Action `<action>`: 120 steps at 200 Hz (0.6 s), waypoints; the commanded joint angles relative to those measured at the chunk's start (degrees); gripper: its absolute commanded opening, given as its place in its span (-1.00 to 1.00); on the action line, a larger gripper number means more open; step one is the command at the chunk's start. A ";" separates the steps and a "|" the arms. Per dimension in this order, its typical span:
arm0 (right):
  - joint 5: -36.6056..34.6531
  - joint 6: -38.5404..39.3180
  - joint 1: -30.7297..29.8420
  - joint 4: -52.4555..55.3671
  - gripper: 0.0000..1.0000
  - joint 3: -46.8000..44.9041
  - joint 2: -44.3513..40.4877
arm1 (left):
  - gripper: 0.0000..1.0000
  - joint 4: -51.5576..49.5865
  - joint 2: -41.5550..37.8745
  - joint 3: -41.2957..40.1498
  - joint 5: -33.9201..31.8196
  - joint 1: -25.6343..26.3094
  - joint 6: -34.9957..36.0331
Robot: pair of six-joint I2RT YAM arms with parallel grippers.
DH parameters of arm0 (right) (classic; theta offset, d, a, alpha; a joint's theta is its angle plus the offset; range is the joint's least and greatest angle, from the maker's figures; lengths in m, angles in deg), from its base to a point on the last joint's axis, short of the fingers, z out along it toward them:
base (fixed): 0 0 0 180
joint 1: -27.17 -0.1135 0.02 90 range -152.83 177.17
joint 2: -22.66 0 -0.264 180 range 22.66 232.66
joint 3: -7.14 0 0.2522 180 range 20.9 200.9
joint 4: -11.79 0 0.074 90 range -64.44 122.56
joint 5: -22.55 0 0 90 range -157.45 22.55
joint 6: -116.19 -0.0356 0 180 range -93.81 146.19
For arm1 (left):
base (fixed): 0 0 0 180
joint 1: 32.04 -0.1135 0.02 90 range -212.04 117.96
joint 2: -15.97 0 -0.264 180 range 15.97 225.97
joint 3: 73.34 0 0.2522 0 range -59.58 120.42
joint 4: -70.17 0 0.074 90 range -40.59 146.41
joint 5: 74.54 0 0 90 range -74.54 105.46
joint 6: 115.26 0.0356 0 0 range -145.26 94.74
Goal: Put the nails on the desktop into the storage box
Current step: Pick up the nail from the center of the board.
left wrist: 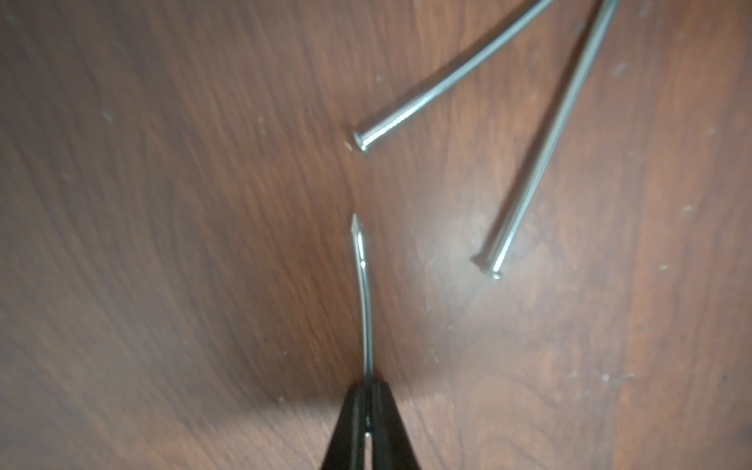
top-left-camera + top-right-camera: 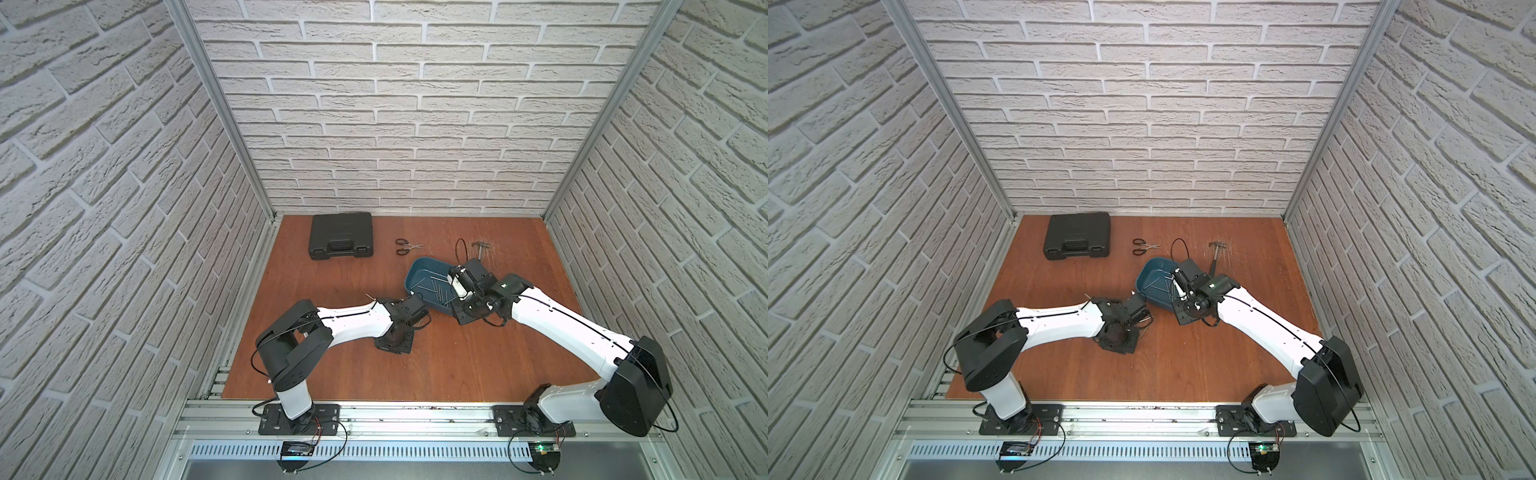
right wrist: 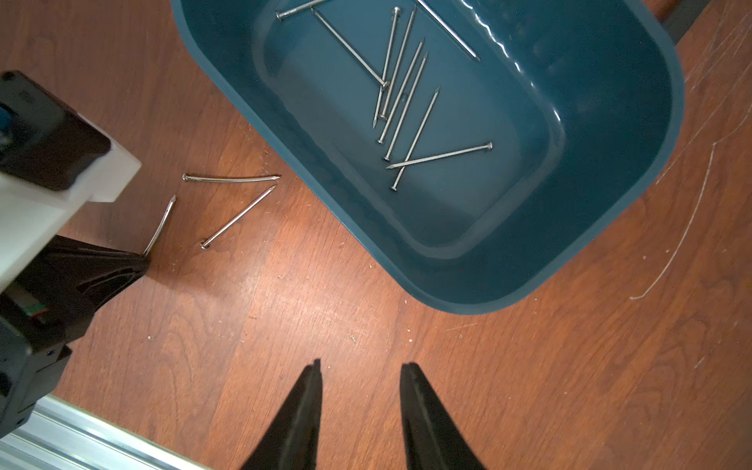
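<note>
Left wrist, left claw (image 1: 368,386): clenched on held nail (image 1: 365,293), its point jutting ahead of the tips; the gripped end is hidden.
Left wrist, loose nails (image 1: 392,121): two, flat on the table (image 1: 162,203), just ahead of the claw and clear of it.
Right wrist, right claw (image 3: 360,366): released, empty; storage box (image 3: 602,101) just ahead, boxed nails (image 3: 416,138) inside.
Top views: box near both claws.
Handling (judged): light, stiff, slick; pinch mid-shank, or it may pivot.
</note>
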 commanded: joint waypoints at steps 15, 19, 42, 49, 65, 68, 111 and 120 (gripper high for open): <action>0.19 0.73 0.63 -0.95 -0.27 -0.67 -1.32 | -1.00 1.73 2.38 -2.10 1.70 1.49 -0.65; 0.27 0.73 0.63 -0.94 -0.27 -0.67 -1.33 | -1.00 1.71 2.38 -2.11 1.65 1.57 -0.73; 0.28 0.75 0.73 -1.03 -0.27 -0.67 -1.37 | -1.00 1.14 1.50 -1.85 1.16 1.54 -0.64; 0.28 0.81 0.80 -0.96 -0.27 -0.67 -1.42 | -1.00 0.75 1.00 -1.60 0.83 1.49 -0.44; 0.28 0.96 0.85 -0.94 -0.27 -0.58 -1.42 | -1.00 -0.80 -0.08 -0.51 -0.07 1.17 0.28; 0.28 1.04 0.93 -0.94 -0.27 -0.58 -1.42 | -1.00 -1.14 -0.25 -0.33 -0.18 1.03 0.35; 0.36 1.26 1.33 -1.03 -0.27 -0.15 -1.36 | -1.00 -4.06 -3.71 1.94 -1.95 -0.59 1.60; 0.36 1.28 1.38 -1.03 -0.27 -0.07 -1.42 | -1.00 -4.65 -4.26 2.41 -2.18 -0.85 1.93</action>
